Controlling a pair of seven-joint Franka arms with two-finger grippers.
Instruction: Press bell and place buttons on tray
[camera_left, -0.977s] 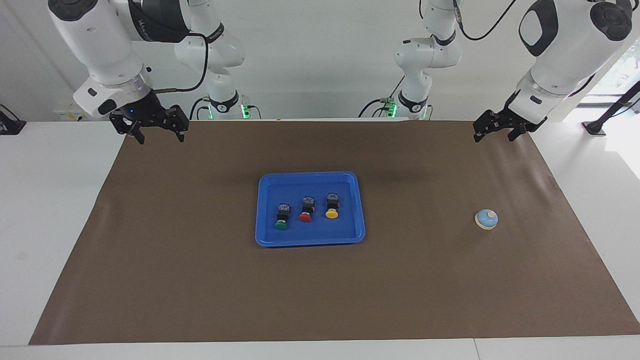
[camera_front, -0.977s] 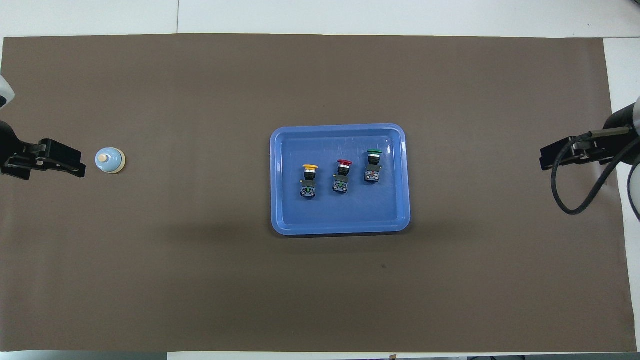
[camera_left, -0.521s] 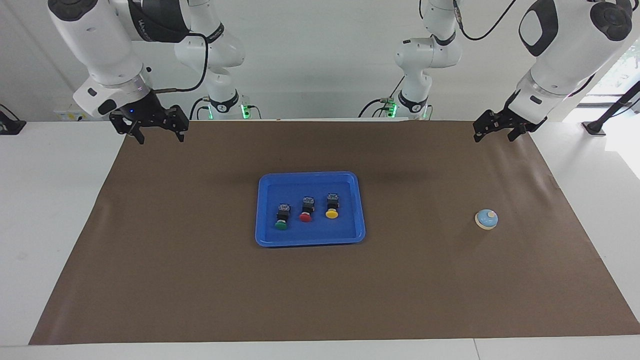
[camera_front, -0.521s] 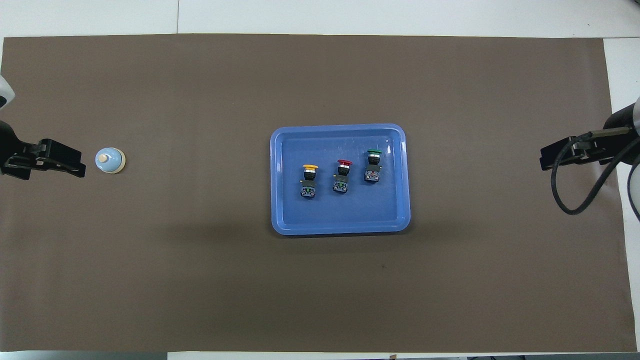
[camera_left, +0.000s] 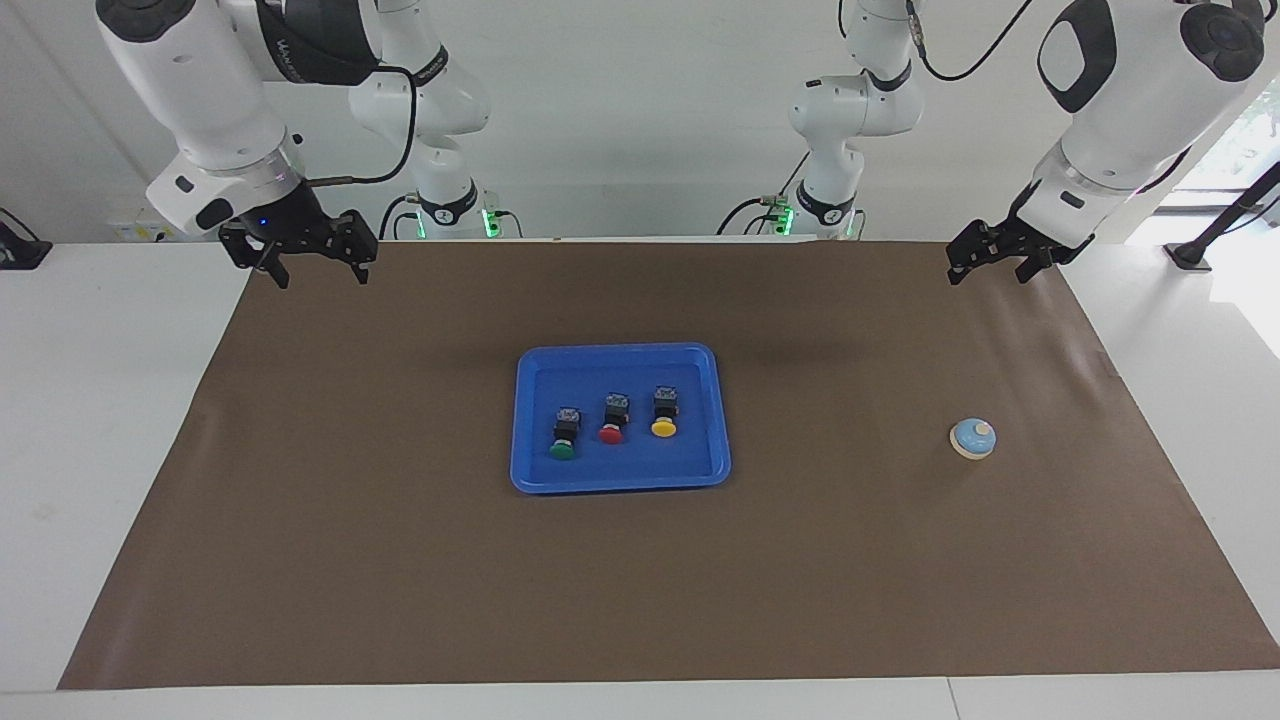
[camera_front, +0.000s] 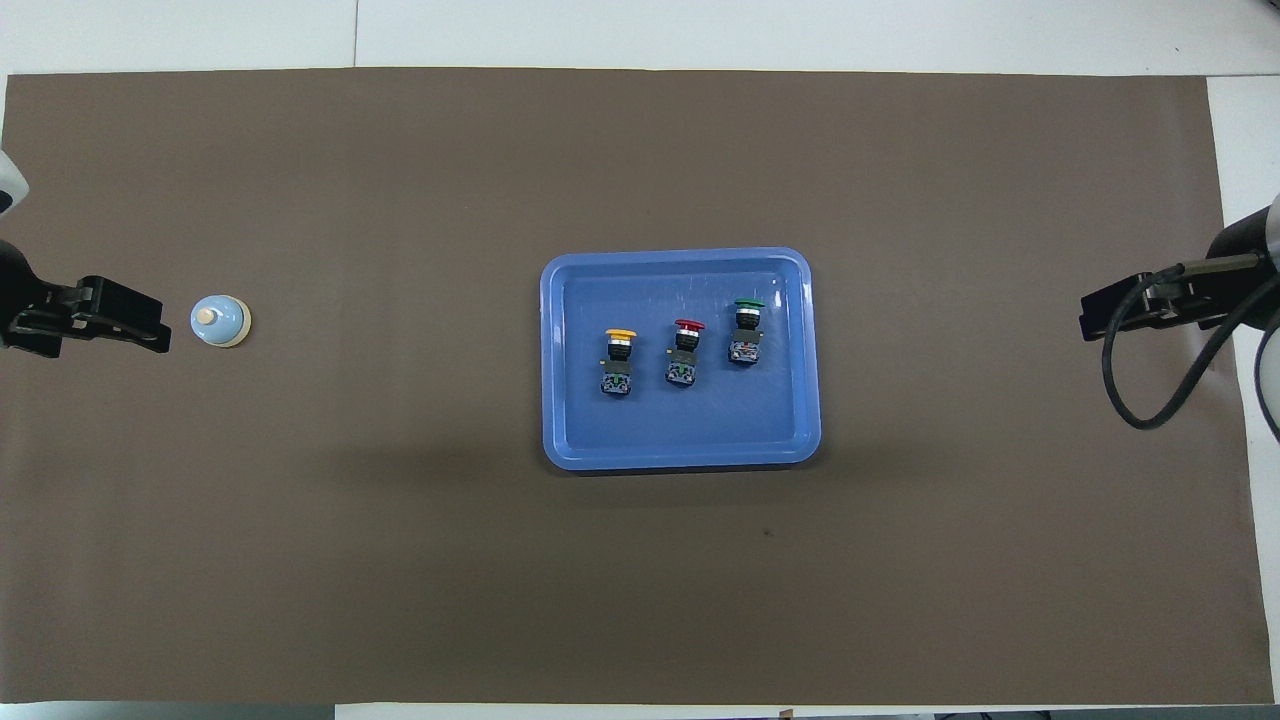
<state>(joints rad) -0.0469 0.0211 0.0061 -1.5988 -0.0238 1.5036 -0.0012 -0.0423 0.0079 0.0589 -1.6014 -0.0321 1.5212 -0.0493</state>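
We keep our left tool (camera_left: 986, 268) raised over the brown mat (camera_left: 400, 560) about halfway between its near and far edges, at our left arm's end; its fingers stand wide apart and hold nothing. The bell (camera_left: 973, 438) sits on the mat just inward of that tool, toward the same end of the table, with bare mat between them. We judge the left arm the nearer one for a press.

Our right tool (camera_left: 314, 272) waits over the mat, about midway along its side at the right arm's end, fingers wide, empty.

The blue tray (camera_left: 620, 484) lies mid-mat, well apart from the bell. The green button (camera_left: 562, 446), red button (camera_left: 611, 430) and yellow button (camera_left: 663, 424) lie in it in a row.
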